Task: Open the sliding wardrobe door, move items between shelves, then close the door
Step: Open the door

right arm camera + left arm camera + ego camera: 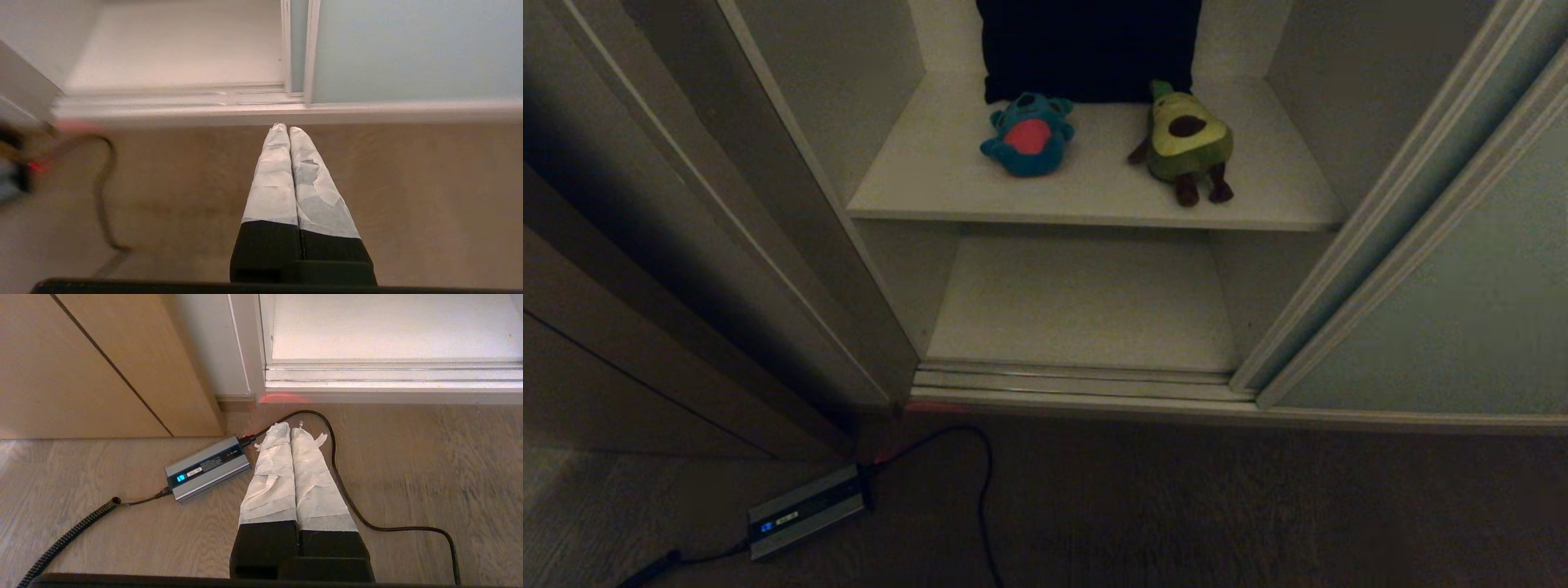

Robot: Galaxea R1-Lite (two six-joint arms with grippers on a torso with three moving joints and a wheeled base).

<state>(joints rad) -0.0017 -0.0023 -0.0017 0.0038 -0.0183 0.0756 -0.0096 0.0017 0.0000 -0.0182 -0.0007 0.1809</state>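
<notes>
Wardrobe stock, left to right: brown side boards; grey box with cable on floor; teal monster and avocado on upper shelf, lower shelf bare; sliding wardrobe door pushed right. We judge transfer pending. Left gripper and right gripper pressed closed, empty, low; they must rise and spread
</notes>
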